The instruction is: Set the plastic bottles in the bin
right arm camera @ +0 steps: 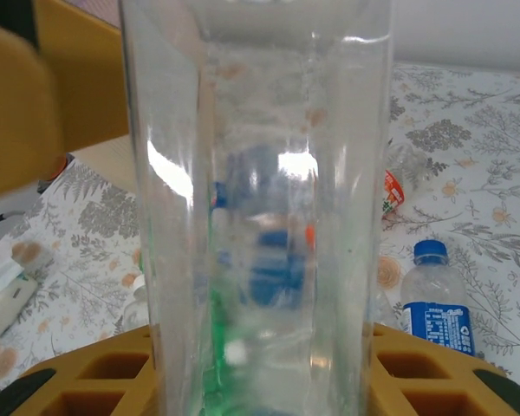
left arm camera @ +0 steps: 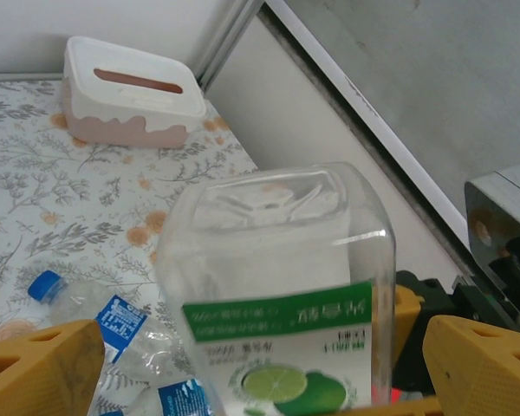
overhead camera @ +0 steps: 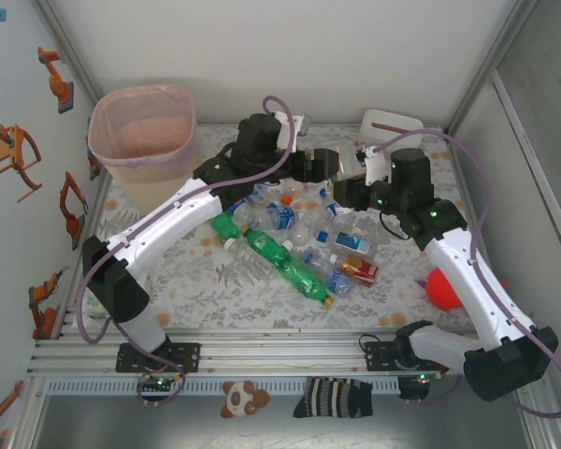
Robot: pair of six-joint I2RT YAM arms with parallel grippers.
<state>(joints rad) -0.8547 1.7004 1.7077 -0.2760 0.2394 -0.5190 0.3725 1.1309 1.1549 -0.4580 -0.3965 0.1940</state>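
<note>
Floral cloth covers the table, which is closed in by pale walls. At the far left stands the bin (overhead camera: 142, 131), beige with a pink liner folded over its rim, well apart from both my grippers. The heap of plastic bottles (overhead camera: 294, 224) lies mid-table. Most are clear with blue labels and caps, and green bottles (overhead camera: 290, 265) lie along its near side. A small red carton (overhead camera: 360, 270) sits at the heap's near right. At the far right sits a white box with a slot (overhead camera: 391, 126).

Both my arms reach over the far side of the heap, their tips close together. My right gripper (right arm camera: 260, 381) is closed on a clear bottle (right arm camera: 260, 173). Its yellow fingers (right arm camera: 416, 368) press against both sides, and the bottle rises straight up through the wrist view, off the cloth. Beyond it, a blue-capped bottle (right arm camera: 435, 299) lies on the table.

My left gripper (left arm camera: 260, 347) is spread wide. Its yellow fingers (left arm camera: 35, 368) stand on either side of that clear bottle, whose green lime label faces the camera, with a gap on each side. It grips nothing.
</note>
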